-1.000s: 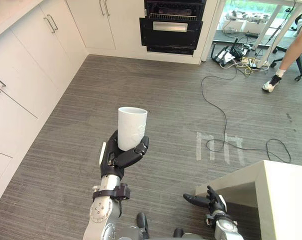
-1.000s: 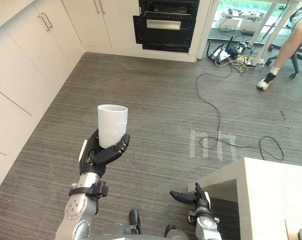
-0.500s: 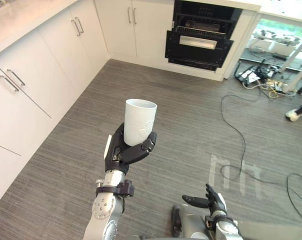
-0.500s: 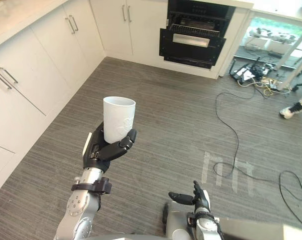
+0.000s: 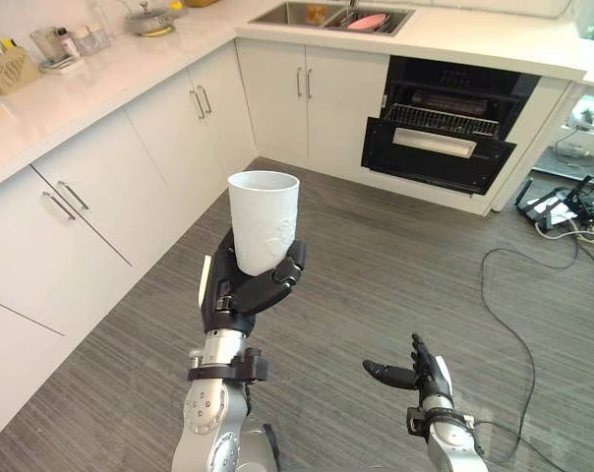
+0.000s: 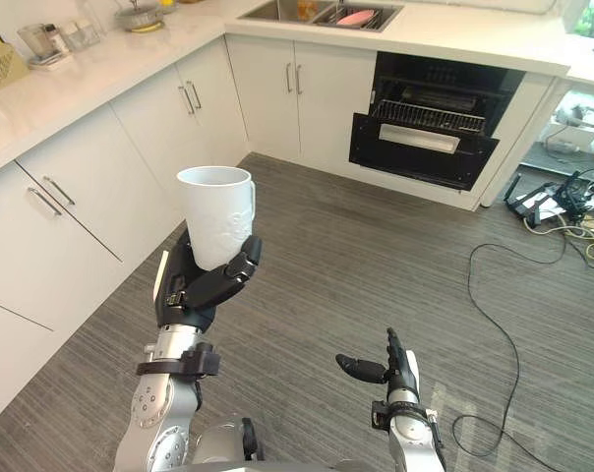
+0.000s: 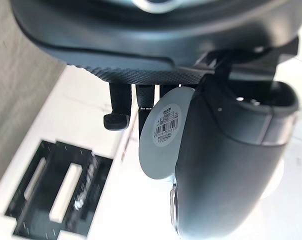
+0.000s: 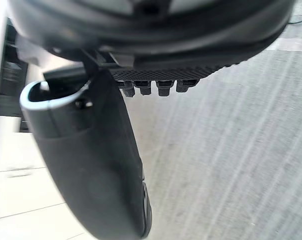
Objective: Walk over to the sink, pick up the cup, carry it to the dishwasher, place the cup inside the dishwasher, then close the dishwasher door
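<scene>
Left hand (image 5: pixel 240 293): fingers curled round white cup (image 5: pixel 264 223), cup upright, raised above wood-grain floor (image 5: pixel 376 285) | Right hand (image 5: pixel 419 375): fingers straight, empty, held low | Dishwasher (image 5: pixel 445 138): door open, ahead, beside sink (image 5: pixel 331 15) counter

Left hand (image 5: pixel 234 295) raised, curled round cup (image 5: pixel 264 224) — right hand (image 5: pixel 422 377) low, fingers straight
</scene>
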{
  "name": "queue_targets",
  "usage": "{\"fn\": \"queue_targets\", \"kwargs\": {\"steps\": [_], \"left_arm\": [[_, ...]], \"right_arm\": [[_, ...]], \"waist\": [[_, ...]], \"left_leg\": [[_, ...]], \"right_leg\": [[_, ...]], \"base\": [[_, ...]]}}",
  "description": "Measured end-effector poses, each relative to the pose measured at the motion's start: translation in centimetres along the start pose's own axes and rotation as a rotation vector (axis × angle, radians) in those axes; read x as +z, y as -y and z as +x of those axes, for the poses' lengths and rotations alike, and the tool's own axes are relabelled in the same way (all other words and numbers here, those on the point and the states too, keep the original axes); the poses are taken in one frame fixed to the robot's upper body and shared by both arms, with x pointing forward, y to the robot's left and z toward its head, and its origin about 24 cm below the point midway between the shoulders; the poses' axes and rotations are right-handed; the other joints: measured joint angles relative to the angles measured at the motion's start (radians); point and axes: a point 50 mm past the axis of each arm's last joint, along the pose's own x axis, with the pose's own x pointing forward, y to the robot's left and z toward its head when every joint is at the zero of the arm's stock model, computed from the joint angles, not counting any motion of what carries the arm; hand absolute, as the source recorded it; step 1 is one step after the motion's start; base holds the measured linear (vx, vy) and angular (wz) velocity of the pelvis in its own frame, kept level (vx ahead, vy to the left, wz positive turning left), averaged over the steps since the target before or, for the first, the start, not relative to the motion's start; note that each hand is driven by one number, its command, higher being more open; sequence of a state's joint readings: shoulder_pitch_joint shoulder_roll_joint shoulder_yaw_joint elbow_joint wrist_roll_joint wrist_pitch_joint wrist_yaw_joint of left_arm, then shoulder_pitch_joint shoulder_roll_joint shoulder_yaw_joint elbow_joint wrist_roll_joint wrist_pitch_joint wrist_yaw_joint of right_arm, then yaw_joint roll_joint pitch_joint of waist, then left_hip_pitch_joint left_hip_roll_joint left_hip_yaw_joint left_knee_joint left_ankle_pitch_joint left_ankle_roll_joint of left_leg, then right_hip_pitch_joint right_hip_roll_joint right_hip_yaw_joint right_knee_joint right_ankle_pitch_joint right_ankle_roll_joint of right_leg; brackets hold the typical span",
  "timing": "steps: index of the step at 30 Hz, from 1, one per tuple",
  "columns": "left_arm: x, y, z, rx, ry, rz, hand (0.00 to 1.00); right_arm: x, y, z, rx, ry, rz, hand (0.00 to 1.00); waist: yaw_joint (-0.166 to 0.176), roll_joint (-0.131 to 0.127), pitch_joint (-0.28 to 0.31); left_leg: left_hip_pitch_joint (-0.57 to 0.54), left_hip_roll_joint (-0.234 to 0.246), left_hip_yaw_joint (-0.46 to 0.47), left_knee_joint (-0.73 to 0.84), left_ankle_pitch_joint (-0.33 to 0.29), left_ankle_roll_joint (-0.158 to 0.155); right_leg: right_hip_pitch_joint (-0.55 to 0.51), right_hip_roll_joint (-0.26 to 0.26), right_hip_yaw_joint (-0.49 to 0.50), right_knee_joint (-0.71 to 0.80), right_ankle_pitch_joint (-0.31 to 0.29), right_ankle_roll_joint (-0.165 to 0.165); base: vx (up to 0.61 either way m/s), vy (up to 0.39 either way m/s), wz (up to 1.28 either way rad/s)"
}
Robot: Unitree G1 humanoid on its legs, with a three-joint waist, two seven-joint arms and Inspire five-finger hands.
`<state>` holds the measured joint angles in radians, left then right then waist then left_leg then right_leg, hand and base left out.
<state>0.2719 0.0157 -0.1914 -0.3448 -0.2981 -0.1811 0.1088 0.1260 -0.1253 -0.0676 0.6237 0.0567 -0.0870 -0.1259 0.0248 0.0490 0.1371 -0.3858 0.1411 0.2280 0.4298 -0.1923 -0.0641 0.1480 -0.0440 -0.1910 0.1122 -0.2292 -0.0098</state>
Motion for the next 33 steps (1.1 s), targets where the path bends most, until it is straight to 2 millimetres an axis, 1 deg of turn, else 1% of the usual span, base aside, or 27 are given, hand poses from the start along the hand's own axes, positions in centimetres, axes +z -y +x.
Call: {"fn": "queue_targets", "kwargs": {"steps": [1,2,3,4,6,7,8,10,11,14,17,18,19,20,21,22,23,24,25,26,27,28,29,30,31,32,33], "left_arm": [[-0.1,-0.1,-0.1,0.006,-0.005,0.003,0.00],[-0.1,-0.2,-0.1,0.007,-0.007,0.005,0.00],[-0.1,-0.2,-0.1,0.006,-0.007,0.006,0.00],[-0.1,0.0,-0.1,-0.006,-0.010,0.008,0.00],[-0.2,0.0,-0.1,-0.020,-0.022,0.018,0.00],[-0.3,0.1,-0.2,-0.036,-0.034,0.030,0.00],[-0.5,-0.3,-0.3,-0.050,-0.060,0.064,0.00],[-0.5,-0.4,-0.4,-0.055,-0.066,0.073,0.00],[-0.4,-0.2,-0.4,-0.058,-0.060,0.069,0.00],[-0.1,0.3,-0.1,-0.079,-0.036,0.058,0.00],[-0.1,0.5,0.0,-0.087,-0.033,0.052,0.00],[-0.1,0.7,0.0,-0.092,-0.032,0.048,0.00],[-0.1,0.7,0.0,-0.093,-0.034,0.048,0.00],[-0.4,0.7,-0.1,-0.090,-0.047,0.047,0.00],[-0.7,0.7,-0.1,-0.084,-0.058,0.038,0.00],[-1.0,1.0,-0.1,-0.078,-0.067,0.022,0.00],[-1.2,1.2,0.0,-0.065,-0.071,0.003,0.00],[-1.3,1.2,-0.1,-0.059,-0.073,-0.004,0.00],[-1.3,1.3,-0.1,-0.056,-0.074,-0.011,0.00],[-1.3,1.4,-0.1,-0.058,-0.075,-0.016,0.00],[-1.3,1.4,-0.1,-0.063,-0.075,-0.019,0.00],[-1.3,1.5,-0.2,-0.075,-0.075,-0.021,0.00],[-1.3,1.6,-0.2,-0.082,-0.075,-0.024,0.00],[-1.4,1.6,-0.2,-0.083,-0.075,-0.026,0.00],[-1.4,1.4,-0.3,-0.078,-0.078,-0.026,0.00],[-1.4,1.3,-0.4,-0.073,-0.079,-0.026,0.00],[-1.5,1.1,-0.5,-0.066,-0.088,-0.019,0.00]], "right_arm": [[-0.6,0.3,-0.1,-0.010,-0.025,-0.003,1.00],[-1.1,0.3,-0.1,-0.011,-0.052,-0.006,1.00],[-1.2,0.3,-0.2,-0.011,-0.059,-0.007,1.00],[-1.2,0.3,-0.1,-0.009,-0.058,-0.008,1.00],[-1.3,-0.1,-0.2,-0.002,-0.064,0.001,1.00],[-1.4,-0.4,-0.3,0.006,-0.070,0.010,1.00],[-1.5,-1.1,-0.4,0.021,-0.076,0.023,1.00],[-1.6,-1.8,-0.6,0.038,-0.079,0.041,1.00],[-1.7,-2.3,-0.7,0.050,-0.079,0.050,1.00],[-1.3,-3.3,-0.8,0.075,-0.064,0.072,1.00],[-1.4,-3.5,-1.2,0.082,-0.063,0.081,1.00],[-1.7,-3.4,-1.3,0.083,-0.070,0.080,1.00],[-1.9,-3.4,-1.4,0.082,-0.076,0.079,1.00],[-2.3,-3.1,-1.6,0.076,-0.093,0.072,1.00],[-2.4,-2.8,-1.6,0.071,-0.094,0.063,1.00],[-2.4,-2.3,-1.6,0.063,-0.090,0.053,1.00],[-2.5,-2.0,-1.7,0.062,-0.092,0.045,1.00],[-2.4,-2.0,-1.7,0.066,-0.087,0.043,1.00],[-1.9,-2.3,-1.8,0.078,-0.061,0.041,1.00],[-1.6,-2.3,-2.1,0.078,-0.043,0.042,1.00],[-1.5,-2.2,-2.2,0.076,-0.032,0.047,1.00],[-1.1,-2.1,-2.2,0.073,-0.008,0.052,1.00],[-0.7,-2.0,-2.1,0.067,0.009,0.051,1.00],[-0.6,-2.0,-2.0,0.066,0.013,0.049,1.00],[-0.5,-1.9,-1.7,0.064,0.011,0.043,1.00],[-0.6,-1.9,-1.6,0.063,0.005,0.040,1.00],[-0.9,-2.0,-1.5,0.065,-0.012,0.036,1.00]], "waist": [[0.007,-0.001,0.000],[0.010,-0.015,-0.006],[0.010,-0.023,-0.011],[0.010,-0.026,-0.011],[0.005,-0.042,-0.013],[-0.004,-0.059,-0.016],[-0.024,-0.073,-0.021],[-0.026,-0.069,-0.021],[-0.029,-0.068,-0.028],[-0.038,-0.068,-0.030],[-0.041,-0.065,-0.030],[-0.045,-0.077,-0.039],[-0.048,-0.085,-0.043],[-0.063,-0.098,-0.054],[-0.069,-0.073,-0.056],[-0.072,-0.040,-0.057],[-0.066,-0.020,-0.052],[-0.063,-0.013,-0.049],[-0.052,-0.005,-0.044],[-0.043,-0.004,-0.043],[-0.038,-0.006,-0.043],[-0.026,-0.010,-0.046],[-0.014,-0.012,-0.049],[-0.010,-0.009,-0.050],[-0.004,-0.007,-0.052],[-0.001,-0.008,-0.052],[0.002,-0.012,-0.049]], "left_leg": [[0.008,-0.030,0.000,-0.044,0.101,0.024],[0.014,-0.050,0.005,-0.020,0.168,0.087],[0.008,-0.060,0.014,0.003,0.152,0.109],[0.008,-0.070,0.023,0.042,0.097,0.120],[0.043,-0.096,0.029,0.049,0.043,0.141],[0.078,-0.122,0.026,0.032,0.027,0.151],[0.154,-0.152,0.016,0.003,0.000,0.166],[0.268,-0.156,0.010,-0.046,-0.029,0.170],[0.309,-0.155,-0.001,-0.072,-0.038,0.168],[0.407,-0.148,-0.040,-0.132,-0.069,0.156],[0.492,-0.136,-0.070,-0.172,-0.107,0.122],[0.518,-0.138,-0.085,-0.191,-0.122,0.097],[0.534,-0.140,-0.094,-0.198,-0.131,0.082],[0.579,-0.136,-0.120,-0.200,-0.153,0.045],[0.586,-0.113,-0.129,-0.184,-0.162,0.030],[0.562,-0.080,-0.136,-0.098,-0.163,0.021],[0.512,-0.040,-0.128,0.076,-0.137,-0.020],[0.470,-0.018,-0.131,0.196,-0.096,-0.059],[0.393,0.032,-0.133,0.419,-0.047,-0.097],[0.332,0.075,-0.107,0.568,-0.049,-0.090],[0.304,0.097,-0.087,0.608,-0.055,-0.078],[0.247,0.126,-0.049,0.627,-0.073,-0.049],[0.191,0.138,-0.030,0.582,-0.097,-0.022],[0.165,0.136,-0.029,0.542,-0.109,-0.005],[0.128,0.117,-0.040,0.437,-0.122,0.015],[0.116,0.101,-0.056,0.376,-0.123,0.017],[0.105,0.051,-0.108,0.231,-0.113,0.011]], "right_leg": [[0.029,-0.019,0.003,-0.012,-0.021,0.041],[0.053,-0.048,0.014,-0.014,-0.041,0.074],[0.053,-0.065,0.015,-0.006,-0.044,0.081],[0.036,-0.086,0.024,0.055,-0.047,0.087],[-0.055,-0.127,0.041,0.299,-0.053,0.103],[-0.122,-0.161,0.057,0.475,-0.026,0.130],[-0.213,-0.192,0.098,0.726,-0.009,0.126],[-0.300,-0.173,0.111,0.882,-0.026,0.098],[-0.349,-0.159,0.104,0.901,-0.036,0.083],[-0.498,-0.105,0.046,0.809,-0.058,0.054],[-0.562,-0.056,-0.022,0.543,-0.041,0.055],[-0.573,-0.039,-0.028,0.414,0.011,0.037],[-0.573,-0.033,-0.027,0.360,0.046,0.027],[-0.550,-0.027,-0.020,0.338,0.189,-0.050],[-0.540,-0.020,-0.044,0.361,0.162,-0.050],[-0.504,-0.002,-0.076,0.361,0.124,-0.060],[-0.453,0.025,-0.088,0.346,0.103,-0.075],[-0.413,0.040,-0.088,0.324,0.096,-0.080],[-0.327,0.068,-0.083,0.265,0.087,-0.084],[-0.243,0.088,-0.074,0.205,0.085,-0.086],[-0.205,0.095,-0.068,0.177,0.085,-0.088],[-0.152,0.098,-0.051,0.128,0.079,-0.087],[-0.123,0.098,-0.028,0.098,0.070,-0.083],[-0.106,0.097,-0.016,0.087,0.058,-0.091],[-0.083,0.093,0.006,0.074,0.047,-0.084],[-0.075,0.089,0.018,0.074,0.040,-0.079],[-0.061,0.075,0.044,0.075,0.021,-0.061]], "base": [[0.44,0.289,-0.11],[0.45,0.309,-0.11],[0.47,0.316,-0.09],[0.44,0.308,-0.05],[0.43,0.313,0.04],[0.46,0.280,0.30],[0.48,0.250,0.28],[0.50,0.186,0.14],[0.49,0.135,0.23],[0.38,0.029,0.33],[0.50,-0.020,0.31],[0.42,-0.065,0.45],[0.70,-0.149,0.73],[0.63,-0.150,0.62],[0.77,-0.200,0.76],[0.63,-0.182,0.42],[0.61,-0.179,0.30],[0.57,-0.153,0.01],[0.51,-0.118,-0.13],[0.48,-0.104,-0.16],[0.49,-0.102,-0.26],[0.35,-0.069,-0.32],[0.32,-0.050,-0.38],[0.31,0.052,-0.43],[0.26,0.059,-0.37],[0.33,0.119,-0.52],[0.25,0.137,-0.53]]}}
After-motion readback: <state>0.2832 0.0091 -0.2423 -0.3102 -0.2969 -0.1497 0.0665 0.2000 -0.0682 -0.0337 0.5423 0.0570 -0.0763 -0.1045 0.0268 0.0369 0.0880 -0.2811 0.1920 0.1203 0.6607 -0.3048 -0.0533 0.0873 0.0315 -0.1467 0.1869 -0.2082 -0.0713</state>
